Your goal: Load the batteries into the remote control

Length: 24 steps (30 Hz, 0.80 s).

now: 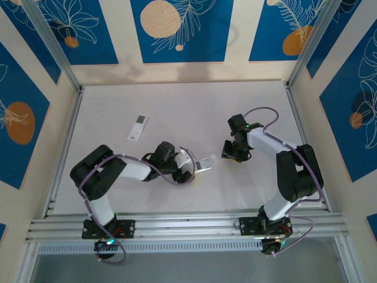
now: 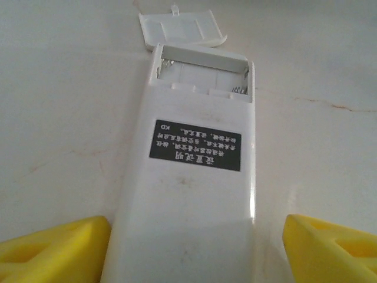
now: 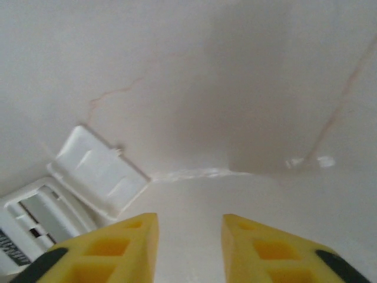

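Note:
A white remote (image 2: 194, 177) lies back-up on the table, its battery bay (image 2: 203, 73) open and empty, with bare springs. Its detached cover (image 2: 182, 28) rests just beyond the open end. My left gripper (image 2: 197, 229) is open and straddles the remote's lower body; the left finger (image 2: 56, 247) sits against its edge and the right finger (image 2: 330, 247) stands apart. From above, the left gripper (image 1: 191, 170) meets the remote (image 1: 202, 163). My right gripper (image 3: 189, 221) is open and empty, hovering low just right of the cover (image 3: 97, 174). No batteries are in view.
A second white remote (image 1: 137, 128) lies face-up at the back left of the table (image 1: 188, 112). The right gripper (image 1: 231, 154) hangs near the cover (image 1: 213, 158). Aluminium rails frame the table's sides and front.

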Tool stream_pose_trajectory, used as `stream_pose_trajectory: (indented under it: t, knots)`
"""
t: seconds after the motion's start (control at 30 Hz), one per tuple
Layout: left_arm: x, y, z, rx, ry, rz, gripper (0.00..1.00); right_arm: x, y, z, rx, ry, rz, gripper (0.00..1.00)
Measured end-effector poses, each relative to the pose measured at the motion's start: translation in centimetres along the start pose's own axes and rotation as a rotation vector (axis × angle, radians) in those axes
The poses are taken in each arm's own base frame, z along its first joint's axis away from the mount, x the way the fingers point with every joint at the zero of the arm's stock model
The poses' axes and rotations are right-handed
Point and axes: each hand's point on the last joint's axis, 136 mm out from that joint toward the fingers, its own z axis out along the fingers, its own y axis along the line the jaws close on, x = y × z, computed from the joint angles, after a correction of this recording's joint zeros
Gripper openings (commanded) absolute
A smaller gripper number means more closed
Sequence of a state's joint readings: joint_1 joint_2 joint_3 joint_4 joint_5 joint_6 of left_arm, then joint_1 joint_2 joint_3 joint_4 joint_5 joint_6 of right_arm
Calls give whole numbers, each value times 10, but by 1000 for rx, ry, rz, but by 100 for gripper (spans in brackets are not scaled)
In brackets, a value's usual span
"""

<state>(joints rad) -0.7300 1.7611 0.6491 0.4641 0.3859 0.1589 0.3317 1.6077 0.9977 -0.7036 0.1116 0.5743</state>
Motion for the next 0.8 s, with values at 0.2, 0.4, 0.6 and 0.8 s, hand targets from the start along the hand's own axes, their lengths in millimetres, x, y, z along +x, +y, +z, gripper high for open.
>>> stream_pose_trajectory:
  t: [0.2,0.4,0.6,0.8]
  knots:
    - [-15,42,-57,-248,-4,-167,87,0,43,-13,-55,-79,-177,59]
    - [-72,104,-131,-465,-27,-337,79,-7,61,-26,-133,-128,-202,61]
    - [-44,97,-132,-433,220,-391,72,-11,71,-34,-167,-139,-210,61]
    - [3,91,-109,-338,502,-423,61,-9,73,-35,-181,-129,-211,61]
